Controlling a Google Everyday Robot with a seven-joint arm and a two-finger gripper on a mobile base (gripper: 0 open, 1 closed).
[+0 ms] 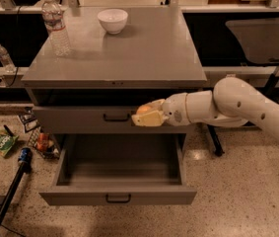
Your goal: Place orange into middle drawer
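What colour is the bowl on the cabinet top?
The bowl is white, camera view; the end effector holds the orange above the open middle drawer.

Dim warm light, soft glare on cabinet top [144,53], open middle drawer [122,168] shadowed, gripper [146,117] pale above it, clasping orange [143,110]

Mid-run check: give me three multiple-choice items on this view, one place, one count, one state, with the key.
1. Where is the small round orange fruit? A) on the floor B) in the two-finger gripper, before the upper drawer front C) inside a drawer
2. How many black bar handles show? A) one B) four C) two
3. The wide grey middle drawer is: A) pulled open B) shut C) removed
Key: B, the gripper holds it; C, one per drawer front; A, its bare floor shows.
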